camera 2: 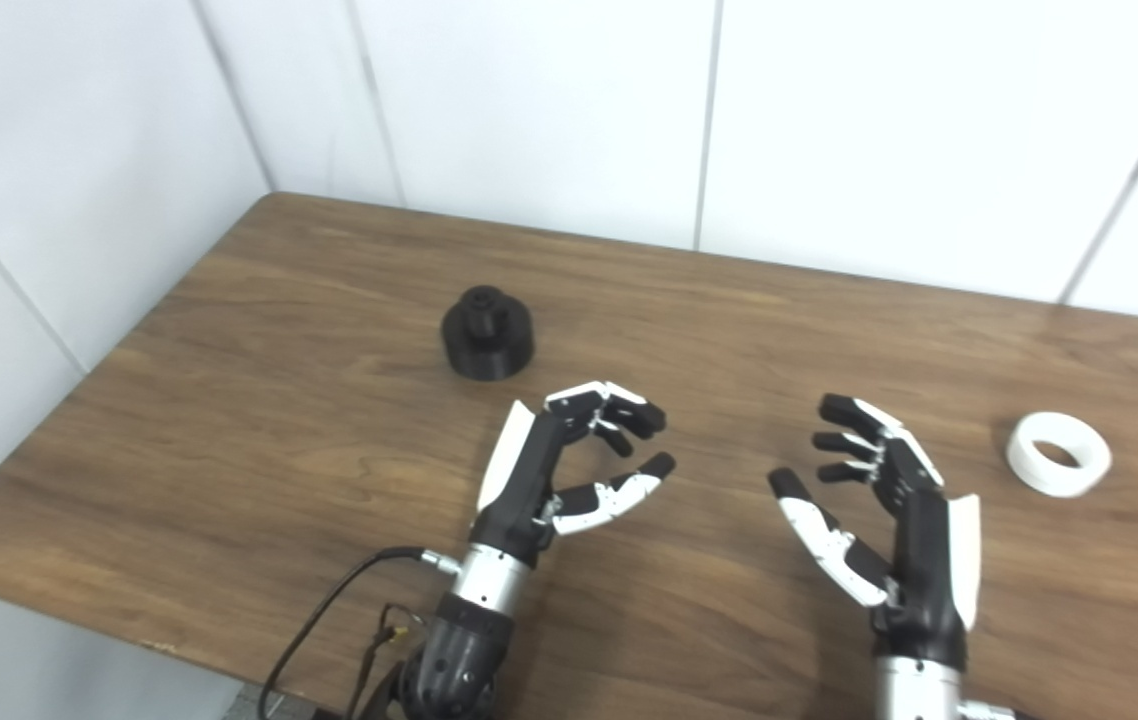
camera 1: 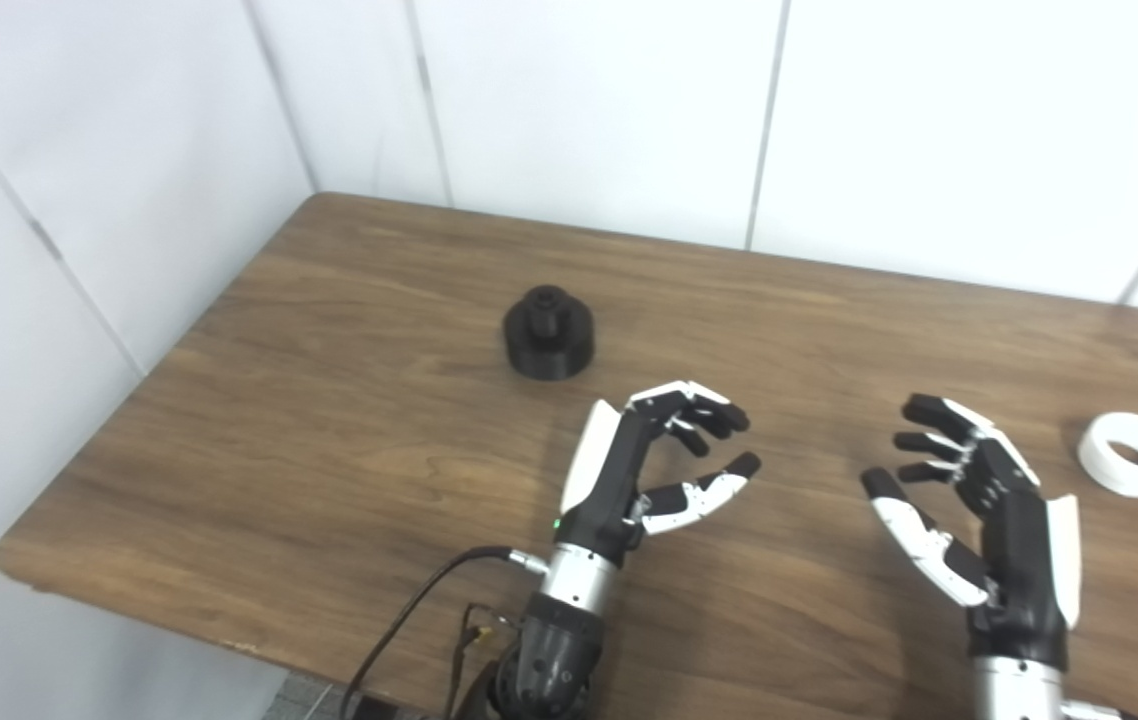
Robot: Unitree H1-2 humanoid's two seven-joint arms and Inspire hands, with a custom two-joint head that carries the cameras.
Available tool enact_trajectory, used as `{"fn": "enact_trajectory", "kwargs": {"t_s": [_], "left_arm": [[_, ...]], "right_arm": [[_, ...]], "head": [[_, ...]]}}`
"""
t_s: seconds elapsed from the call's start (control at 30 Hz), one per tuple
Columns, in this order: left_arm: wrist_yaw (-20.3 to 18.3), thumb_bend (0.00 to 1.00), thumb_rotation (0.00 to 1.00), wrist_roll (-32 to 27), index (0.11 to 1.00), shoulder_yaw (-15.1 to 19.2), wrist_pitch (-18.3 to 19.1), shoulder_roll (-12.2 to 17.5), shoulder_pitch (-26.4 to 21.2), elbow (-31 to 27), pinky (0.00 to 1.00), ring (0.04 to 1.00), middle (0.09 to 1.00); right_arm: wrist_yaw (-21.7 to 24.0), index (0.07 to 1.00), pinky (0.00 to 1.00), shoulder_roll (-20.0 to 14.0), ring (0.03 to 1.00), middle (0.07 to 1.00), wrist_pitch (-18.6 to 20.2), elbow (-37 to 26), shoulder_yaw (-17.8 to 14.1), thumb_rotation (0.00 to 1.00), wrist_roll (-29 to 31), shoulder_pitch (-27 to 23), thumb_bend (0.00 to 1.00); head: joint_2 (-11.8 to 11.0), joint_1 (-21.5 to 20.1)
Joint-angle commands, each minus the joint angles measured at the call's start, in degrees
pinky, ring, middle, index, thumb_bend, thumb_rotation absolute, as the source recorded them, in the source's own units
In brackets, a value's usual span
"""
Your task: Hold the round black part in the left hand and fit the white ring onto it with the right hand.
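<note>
Wooden table [camera 1: 329, 430] against white wall panels [camera 1: 589, 100], seen from above. Toward the left, standing upright on the wood: round black part [camera 1: 549, 333] with a raised knob on top, held by nothing. Just right and nearer: left hand [camera 1: 644, 465], empty, fingers curled loosely with a clear gap to the thumb. Further right: right hand [camera 1: 979, 500], empty too, fingers curled, palm turned toward the other hand. At the far right, lying flat on the table: white ring [camera 1: 1131, 454], apart from both hands.
</note>
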Motion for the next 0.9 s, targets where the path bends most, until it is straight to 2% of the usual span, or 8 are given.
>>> {"fn": "enact_trajectory", "kwargs": {"t_s": [0.0, 0.23, 0.33, 0.67, 0.7, 0.73, 0.8, 0.87], "left_arm": [[0.84, 0.49, 0.07, 0.36, 0.495, -0.81, -0.12, -1.11, 0.41, 2.26, 0.45, 0.563, 0.609], [0.73, 0.49, 0.07, 0.54, 0.495, -0.50, 0.90, -0.69, 0.20, 1.63, 0.47, 0.580, 0.617], [1.51, 0.49, 0.08, 3.36, 0.495, -0.39, 1.33, 0.51, -0.16, 1.06, 0.49, 0.604, 0.635], [2.84, 0.50, 0.08, 8.26, 0.499, 2.03, 2.18, 4.40, -2.11, -1.56, 0.68, 0.764, 0.772], [3.10, 0.52, 0.20, 9.26, 0.619, 2.33, 2.32, 5.02, -2.40, -1.84, 0.69, 0.772, 0.778], [3.29, 0.53, 0.24, 10.48, 0.663, 2.69, 2.85, 5.68, -2.73, -2.24, 0.70, 0.773, 0.777], [3.08, 0.54, 0.30, 11.82, 0.722, 3.20, 4.49, 7.21, -3.37, -3.37, 0.73, 0.786, 0.783], [2.92, 0.55, 0.30, 12.62, 0.736, 3.67, 5.48, 8.46, -3.82, -4.34, 0.73, 0.792, 0.789]], "right_arm": [[0.38, 0.713, 0.52, -2.43, 0.645, 0.721, -1.04, 2.71, -1.11, 0.32, 0.44, 2.61, 0.65], [0.46, 0.710, 0.53, -2.03, 0.664, 0.726, -0.63, 2.80, -1.20, 0.34, 0.42, 2.44, 0.68], [0.56, 0.712, 0.54, -1.89, 0.669, 0.729, -0.62, 2.77, -1.12, 0.34, 0.57, 2.46, 0.68], [0.10, 0.713, 0.54, -1.47, 0.660, 0.725, -0.58, 2.92, -1.09, 0.33, -0.01, 2.35, 0.67], [0.06, 0.713, 0.53, -1.46, 0.657, 0.725, -0.57, 2.91, -1.08, 0.33, -0.06, 2.37, 0.67], [0.07, 0.714, 0.53, -1.44, 0.654, 0.724, -0.63, 2.91, -1.06, 0.33, 0.00, 2.35, 0.67], [0.05, 0.714, 0.52, -1.45, 0.649, 0.723, -0.72, 2.93, -1.04, 0.32, 0.01, 2.33, 0.66], [0.02, 0.713, 0.53, -1.40, 0.651, 0.723, -0.51, 2.85, -1.07, 0.32, -0.07, 2.35, 0.66]], "head": [[0.01, -0.02], [0.02, 0.17], [0.00, 0.28], [0.05, 0.31], [0.05, 0.31], [0.18, 0.25], [0.73, 0.26], [0.44, -0.06]]}}
